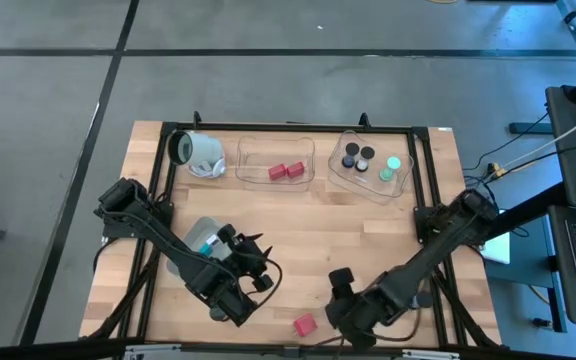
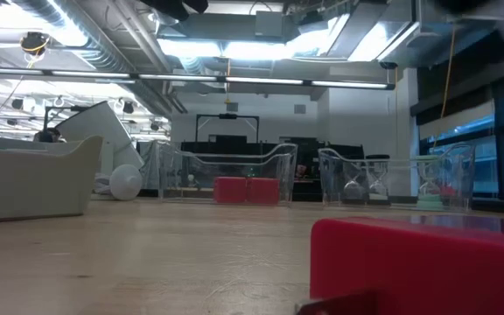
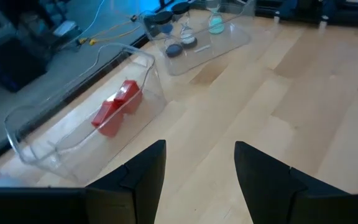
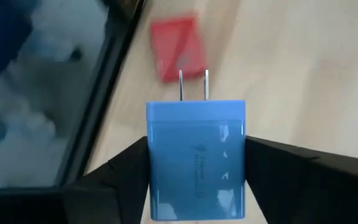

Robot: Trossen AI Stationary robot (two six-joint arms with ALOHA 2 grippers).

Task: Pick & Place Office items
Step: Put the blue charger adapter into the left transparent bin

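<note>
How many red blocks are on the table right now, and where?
3. Two red blocks sit side by side in the middle clear tray. A third red block lies loose on the table's near edge, beside the right pincer. Others could be hidden under the arms.

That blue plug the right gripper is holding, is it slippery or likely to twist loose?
The blue plug looks like rigid, glossy plastic, so it is probably a bit slick. Its flat sides sit squarely between the right gripper's fingers, so twisting seems unlikely. The two thin prongs look like its most bendable part.
</note>
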